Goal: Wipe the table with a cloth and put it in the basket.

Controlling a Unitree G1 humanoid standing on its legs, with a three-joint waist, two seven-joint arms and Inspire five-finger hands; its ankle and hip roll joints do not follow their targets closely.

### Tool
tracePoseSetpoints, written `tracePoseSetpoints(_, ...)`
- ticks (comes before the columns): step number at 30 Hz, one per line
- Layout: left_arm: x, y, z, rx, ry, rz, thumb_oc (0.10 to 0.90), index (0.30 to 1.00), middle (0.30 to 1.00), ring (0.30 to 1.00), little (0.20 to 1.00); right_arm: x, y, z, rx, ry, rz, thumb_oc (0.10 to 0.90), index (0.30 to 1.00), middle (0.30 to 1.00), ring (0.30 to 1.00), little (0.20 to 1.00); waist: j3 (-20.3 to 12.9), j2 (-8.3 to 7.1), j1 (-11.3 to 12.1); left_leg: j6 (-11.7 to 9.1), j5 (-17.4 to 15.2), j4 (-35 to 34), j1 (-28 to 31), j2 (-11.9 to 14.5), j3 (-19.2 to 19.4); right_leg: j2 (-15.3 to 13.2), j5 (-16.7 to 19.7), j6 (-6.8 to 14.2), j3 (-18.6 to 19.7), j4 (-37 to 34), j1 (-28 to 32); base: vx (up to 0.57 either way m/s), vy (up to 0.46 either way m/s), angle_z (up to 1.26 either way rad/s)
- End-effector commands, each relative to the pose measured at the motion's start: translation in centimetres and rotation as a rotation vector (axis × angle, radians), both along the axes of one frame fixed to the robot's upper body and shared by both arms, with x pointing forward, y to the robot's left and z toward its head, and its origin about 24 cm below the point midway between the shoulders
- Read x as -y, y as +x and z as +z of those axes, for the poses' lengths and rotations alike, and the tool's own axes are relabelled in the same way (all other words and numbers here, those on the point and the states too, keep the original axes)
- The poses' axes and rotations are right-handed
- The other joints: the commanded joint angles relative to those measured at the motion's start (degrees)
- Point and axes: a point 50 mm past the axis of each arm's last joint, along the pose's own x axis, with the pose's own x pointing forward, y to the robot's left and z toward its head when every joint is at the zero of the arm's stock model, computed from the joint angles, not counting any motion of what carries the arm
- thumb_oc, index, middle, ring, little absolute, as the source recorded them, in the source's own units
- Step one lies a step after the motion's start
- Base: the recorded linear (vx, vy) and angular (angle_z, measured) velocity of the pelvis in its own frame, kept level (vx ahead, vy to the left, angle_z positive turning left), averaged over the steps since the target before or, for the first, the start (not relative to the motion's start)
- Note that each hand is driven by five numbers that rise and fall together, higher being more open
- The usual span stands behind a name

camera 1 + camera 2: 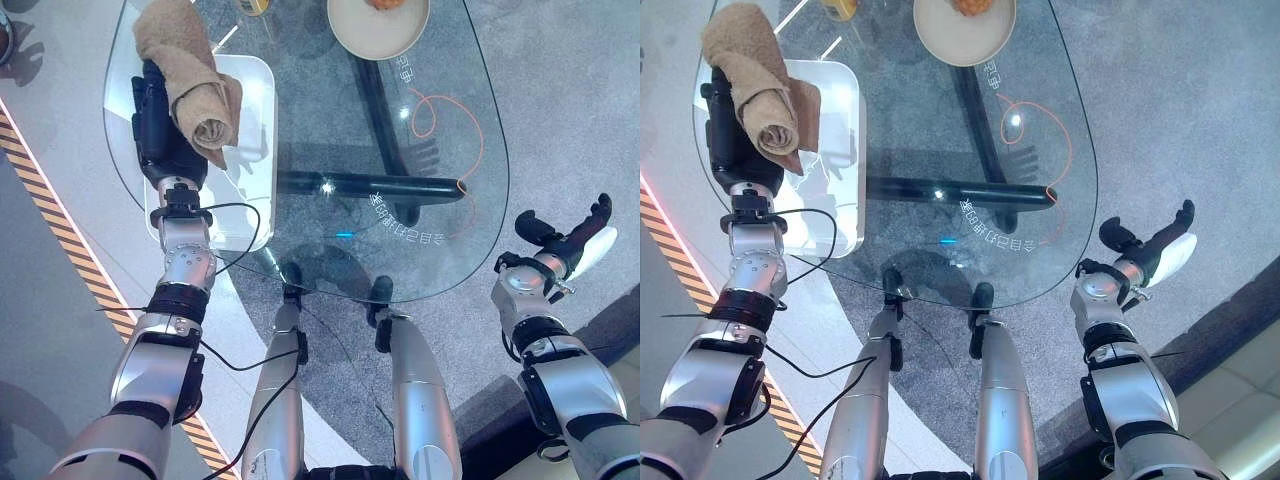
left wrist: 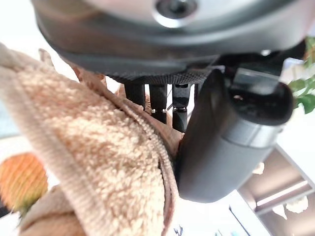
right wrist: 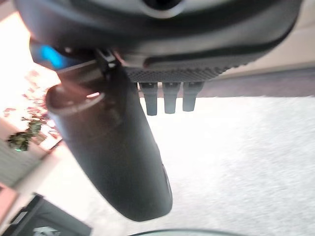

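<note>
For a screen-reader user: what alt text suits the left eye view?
The robot's left hand holds a tan cloth above a white basket on a glass table. Its right hand hangs open beside the table, and a beige bowl sits on top.

Left arm raised, right arm low

The dark left hand (image 1: 165,125) curls round a tan terry cloth (image 1: 190,75); the dark right hand (image 1: 565,240) hangs aside, fingers relaxed.

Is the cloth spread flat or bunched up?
Bunched: the cloth hangs rolled and draped over the left hand, above the table.
</note>
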Motion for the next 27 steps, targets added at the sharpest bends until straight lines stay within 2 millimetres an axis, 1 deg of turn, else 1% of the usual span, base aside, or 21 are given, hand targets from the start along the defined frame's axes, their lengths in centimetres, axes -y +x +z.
tracePoseSetpoints(1, -1.5, -1.3, 9.3, 0.263, 0.188, 0.177, 0.100, 0.300, 0.300, 0.300, 0.200, 3.5, -1.4, 1.0, 0.019, -0.014, -0.086, 0.800, 0.900, 0.900, 0.900, 0.900, -1.67, -2.50, 1.58, 2.28, -12.92, 9.13, 0.65, -3.51, 3.72, 4.92, 3.86, 2.58, 3.37, -9.51, 2.48, 0.00, 0.000, 0.00)
tracePoseSetpoints(5, -1.9, -1.3, 9.7, 0.183, 0.286, 0.288, 0.100, 0.300, 0.300, 0.300, 0.200, 4.1, -2.3, -0.7, -0.044, 0.023, -0.089, 0.800, 0.900, 0.900, 0.900, 0.900, -1.67, -2.48, 1.56, 2.29, -12.94, 9.29, 0.41, -3.34, 3.77, 4.94, 3.77, 2.56, 3.27, -9.25, 2.22, 0.00, 0.000, 0.00)
tracePoseSetpoints(7, -1.9, -1.3, 9.7, 0.153, 0.320, 0.326, 0.100, 0.300, 0.300, 0.300, 0.200, 4.2, -2.5, -1.2, -0.066, 0.031, -0.087, 0.800, 0.900, 0.900, 0.900, 0.900, -1.67, -2.49, 1.57, 2.27, -13.38, 9.31, 0.70, -3.31, 3.77, 5.02, 3.34, 2.64, 3.28, -9.08, 2.44, 0.00, 0.000, 0.00)
tracePoseSetpoints(9, -2.0, -1.3, 9.8, 0.114, 0.370, 0.380, 0.100, 0.300, 0.300, 0.300, 0.200, 4.3, -2.8, -1.6, -0.088, 0.034, -0.083, 0.800, 0.900, 0.900, 0.900, 0.900, -1.67, -2.44, 1.52, 2.34, -12.78, 8.86, 0.48, -3.31, 3.85, 5.04, 3.87, 2.57, 3.18, -9.39, 2.13, 0.00, 0.000, 0.00)
tracePoseSetpoints(12, -2.1, -1.3, 9.9, 0.064, 0.441, 0.448, 0.100, 0.300, 0.300, 0.300, 0.200, 4.4, -2.9, -1.8, -0.113, 0.022, -0.076, 0.800, 0.900, 0.900, 0.900, 0.900, -1.67, -2.30, 1.45, 2.29, -12.65, 8.83, 0.27, -3.19, 3.97, 4.98, 3.89, 2.59, 3.11, -9.41, 1.95, 0.00, 0.000, 0.00)
tracePoseSetpoints(13, -2.0, -1.3, 9.9, 0.054, 0.452, 0.457, 0.100, 0.300, 0.300, 0.300, 0.200, 4.5, -3.0, -1.9, -0.118, 0.022, -0.076, 0.800, 0.900, 0.900, 0.900, 0.900, -1.67, -2.29, 1.47, 2.26, -13.15, 9.00, 0.52, -3.17, 3.97, 4.99, 3.40, 2.65, 3.12, -9.17, 2.14, 0.00, 0.000, 0.00)
tracePoseSetpoints(14, -2.0, -1.3, 10.0, 0.038, 0.469, 0.479, 0.100, 0.300, 0.300, 0.300, 0.200, 4.6, -3.0, -1.9, -0.121, 0.026, -0.077, 0.800, 0.900, 0.900, 0.900, 0.900, -1.67, -2.27, 1.44, 2.26, -12.56, 8.80, 0.21, -3.17, 4.04, 4.95, 3.94, 2.61, 3.06, -9.46, 1.88, 0.00, 0.000, 0.00)
tracePoseSetpoints(15, -2.0, -1.2, 9.9, 0.025, 0.486, 0.490, 0.100, 0.300, 0.300, 0.300, 0.200, 4.6, -3.1, -2.0, -0.128, 0.027, -0.076, 0.800, 0.900, 0.900, 0.900, 0.900, -1.67, -2.24, 1.43, 2.23, -13.06, 8.90, 0.51, -3.10, 4.03, 4.95, 3.43, 2.69, 3.06, -9.21, 2.11, 0.00, 0.000, 0.00)
tracePoseSetpoints(17, -2.1, -1.2, 9.9, -0.005, 0.530, 0.527, 0.100, 0.300, 0.300, 0.300, 0.200, 4.7, -3.2, -2.3, -0.147, 0.033, -0.071, 0.800, 0.900, 0.900, 0.900, 0.900, -1.67, -2.22, 1.37, 2.24, -13.01, 8.84, 0.56, -3.09, 4.12, 5.00, 3.48, 2.68, 3.02, -9.19, 2.05, 0.00, 0.000, 0.00)
tracePoseSetpoints(18, -2.0, -1.0, 9.9, -0.035, 0.574, 0.563, 0.100, 0.300, 0.300, 0.300, 0.200, 4.7, -3.2, -2.4, -0.165, 0.037, -0.064, 0.800, 0.900, 0.900, 0.900, 0.900, -1.67, -2.18, 1.32, 2.25, -12.91, 8.80, 0.54, -3.08, 4.18, 4.94, 3.54, 2.64, 2.96, -9.28, 2.03, 0.00, 0.000, 0.00)
tracePoseSetpoints(20, -2.0, -1.0, 10.0, -0.053, 0.596, 0.584, 0.100, 0.300, 0.300, 0.300, 0.200, 4.8, -3.2, -2.5, -0.176, 0.038, -0.058, 0.800, 0.900, 0.900, 0.900, 0.900, -1.67, -2.15, 1.26, 2.26, -12.29, 8.53, 0.21, -3.01, 4.26, 4.86, 4.07, 2.60, 2.90, -9.56, 1.72, 0.00, 0.000, 0.00)
tracePoseSetpoints(21, -2.1, -0.9, 9.9, -0.080, 0.627, 0.615, 0.100, 0.300, 0.300, 0.300, 0.200, 4.7, -3.3, -2.9, -0.194, 0.041, -0.050, 0.800, 0.900, 0.900, 0.900, 0.900, -1.67, -2.09, 1.22, 2.19, -12.77, 8.74, 0.37, -2.93, 4.31, 4.85, 3.58, 2.67, 2.90, -9.24, 1.78, 0.00, 0.000, 0.00)
tracePoseSetpoints(22, -2.1, -0.9, 9.9, -0.080, 0.629, 0.620, 0.100, 0.300, 0.300, 0.300, 0.200, 4.7, -3.3, -2.8, -0.193, 0.041, -0.049, 0.800, 0.900, 0.900, 0.900, 0.900, -1.67, -2.10, 1.20, 2.21, -12.19, 8.48, 0.09, -2.95, 4.32, 4.83, 4.13, 2.61, 2.86, -9.54, 1.54, 0.00, 0.000, 0.00)
tracePoseSetpoints(23, -2.0, -0.8, 9.9, -0.101, 0.664, 0.645, 0.100, 0.300, 0.300, 0.300, 0.200, 4.7, -3.4, -3.0, -0.206, 0.042, -0.043, 0.800, 0.900, 0.900, 0.900, 0.900, -1.67, -2.02, 1.13, 2.17, -12.72, 8.70, 0.30, -2.90, 4.37, 4.82, 3.64, 2.68, 2.87, -9.22, 1.64, 0.00, 0.000, 0.00)
tracePoseSetpoints(24, -2.0, -0.8, 9.9, -0.129, 0.720, 0.691, 0.100, 0.300, 0.300, 0.300, 0.200, 4.7, -3.5, -3.3, -0.220, 0.046, -0.037, 0.800, 0.900, 0.900, 0.900, 0.900, -1.67, -1.96, 1.07, 2.11, -12.64, 8.61, 0.26, -2.83, 4.41, 4.80, 3.66, 2.67, 2.88, -9.29, 1.58, 0.00, 0.000, 0.00)
tracePoseSetpoints(27, -2.1, -0.7, 9.9, -0.180, 0.802, 0.776, 0.100, 0.300, 0.300, 0.300, 0.200, 4.7, -3.6, -3.6, -0.239, 0.049, -0.029, 0.800, 0.900, 0.900, 0.900, 0.900, -1.67, -1.72, 0.80, 1.99, -12.39, 8.41, 0.18, -2.81, 4.49, 4.77, 3.77, 2.67, 2.94, -9.46, 1.44, 0.00, 0.011, 0.00)
